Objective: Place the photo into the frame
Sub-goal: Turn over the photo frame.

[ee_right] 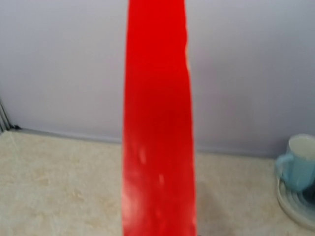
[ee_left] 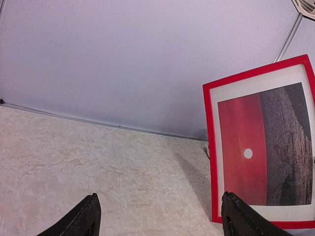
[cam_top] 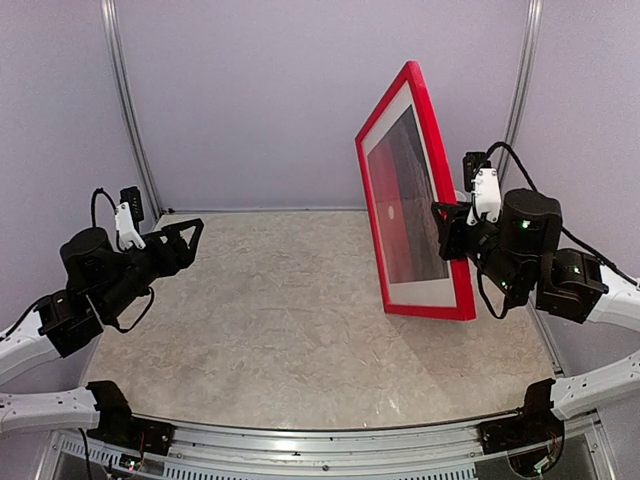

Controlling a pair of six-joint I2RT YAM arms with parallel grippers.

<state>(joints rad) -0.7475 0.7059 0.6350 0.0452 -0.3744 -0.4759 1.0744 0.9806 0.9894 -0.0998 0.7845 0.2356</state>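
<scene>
Photo (ee_left: pixel 261 147) is seen set inside frame (cam_top: pixel 430 308), which is clamped upright by right gripper (cam_top: pixel 452 232); left gripper (cam_top: pixel 195 243) is spread wide, empty; only laying-down is judged left.

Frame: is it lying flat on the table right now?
No, the frame is held upright above the table, with the right tool gripping its side edge.

- Bright, soft, even light fills the whole booth.
- The frame (ee_left: pixel 210 162) throws only a faint shadow on the surface (ee_left: pixel 74 162) beside it.
- In the right wrist view the frame's red edge is badly blurred, and the mug (ee_right: pixel 299 164) is soft too.
- From above, a pale sheen lies along the surface's near edge.
</scene>
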